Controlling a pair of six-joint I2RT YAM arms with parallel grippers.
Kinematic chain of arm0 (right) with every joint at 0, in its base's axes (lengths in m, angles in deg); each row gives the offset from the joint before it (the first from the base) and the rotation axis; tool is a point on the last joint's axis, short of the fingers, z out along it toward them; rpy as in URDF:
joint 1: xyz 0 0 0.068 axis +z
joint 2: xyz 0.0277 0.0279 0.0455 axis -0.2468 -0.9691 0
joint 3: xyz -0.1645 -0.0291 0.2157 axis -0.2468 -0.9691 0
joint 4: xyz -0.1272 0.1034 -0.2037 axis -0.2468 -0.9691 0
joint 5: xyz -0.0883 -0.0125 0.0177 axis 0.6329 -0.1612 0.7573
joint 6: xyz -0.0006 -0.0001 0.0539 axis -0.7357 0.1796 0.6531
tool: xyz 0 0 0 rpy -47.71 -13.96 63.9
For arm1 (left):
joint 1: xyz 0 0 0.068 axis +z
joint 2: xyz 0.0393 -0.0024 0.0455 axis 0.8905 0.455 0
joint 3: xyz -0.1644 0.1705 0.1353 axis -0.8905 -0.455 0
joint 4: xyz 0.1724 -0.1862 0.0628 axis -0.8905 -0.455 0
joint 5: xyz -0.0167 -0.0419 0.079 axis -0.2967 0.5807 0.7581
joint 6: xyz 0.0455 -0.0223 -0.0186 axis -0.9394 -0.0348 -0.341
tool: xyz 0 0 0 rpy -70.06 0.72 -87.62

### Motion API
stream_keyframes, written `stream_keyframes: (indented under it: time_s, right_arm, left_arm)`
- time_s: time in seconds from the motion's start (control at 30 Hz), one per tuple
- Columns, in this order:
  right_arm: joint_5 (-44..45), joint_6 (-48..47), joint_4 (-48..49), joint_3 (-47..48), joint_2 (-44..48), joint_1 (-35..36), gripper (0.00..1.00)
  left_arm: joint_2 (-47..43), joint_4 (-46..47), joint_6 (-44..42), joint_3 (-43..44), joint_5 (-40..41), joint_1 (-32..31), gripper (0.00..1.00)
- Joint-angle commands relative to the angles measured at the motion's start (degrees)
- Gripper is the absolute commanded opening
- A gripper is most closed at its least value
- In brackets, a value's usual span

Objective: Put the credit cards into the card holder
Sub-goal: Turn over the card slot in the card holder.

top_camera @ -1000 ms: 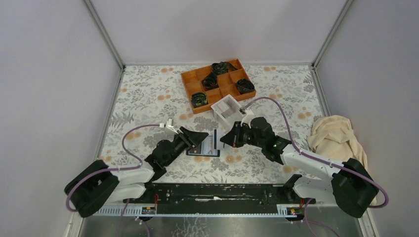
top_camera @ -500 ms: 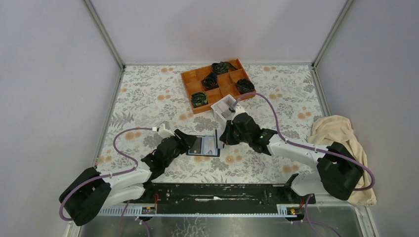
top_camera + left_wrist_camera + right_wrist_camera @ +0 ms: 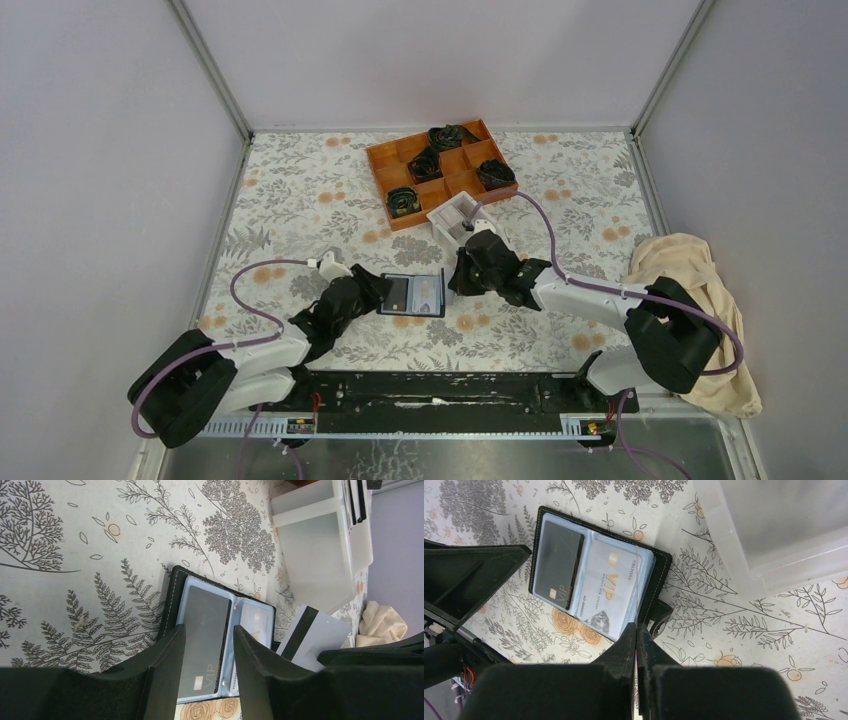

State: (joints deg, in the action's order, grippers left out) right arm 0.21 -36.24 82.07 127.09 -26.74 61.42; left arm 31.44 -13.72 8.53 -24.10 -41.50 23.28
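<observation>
The black card holder (image 3: 411,296) lies open on the floral table between both grippers. One pocket has a dark card (image 3: 558,566) in it, and the other a pale card (image 3: 611,587). My right gripper (image 3: 636,629) is shut on a white credit card with a black stripe (image 3: 320,630). It holds the card on edge at the holder's right side, by the snap clasp (image 3: 659,619). My left gripper (image 3: 209,635) is open at the holder's left side, its fingers straddling the dark card and holding nothing.
A white open-top box (image 3: 457,215) stands just behind the right gripper, with more striped cards (image 3: 356,502) in it. Behind that is an orange compartment tray (image 3: 441,170) with dark bundles. A beige cloth (image 3: 688,285) lies at the right edge.
My right gripper has moved in toward the holder's right edge with the card. My left gripper has pulled back a little to the left, and its jaws have narrowed slightly.
</observation>
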Motion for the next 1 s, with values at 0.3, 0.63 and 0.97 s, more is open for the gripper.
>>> stream_keyframes:
  time_s: [0.3, 0.63, 0.97]
  right_arm:
    - [0.99, 2.43, -0.53, 2.27, -0.31, 0.5, 0.0]
    - [-0.12, 4.71, 1.64, 0.86, -0.35, 0.5, 0.0]
    - [-0.4, 5.92, 2.88, -0.39, -1.15, 0.48, 0.0]
  left_arm:
    - [2.71, 2.85, -1.0, 0.0, 0.01, 0.94, 0.46]
    - [3.24, 3.97, -0.4, -1.21, -0.3, 0.98, 0.45]
    - [3.81, 5.19, 0.14, -2.13, -0.67, 0.99, 0.45]
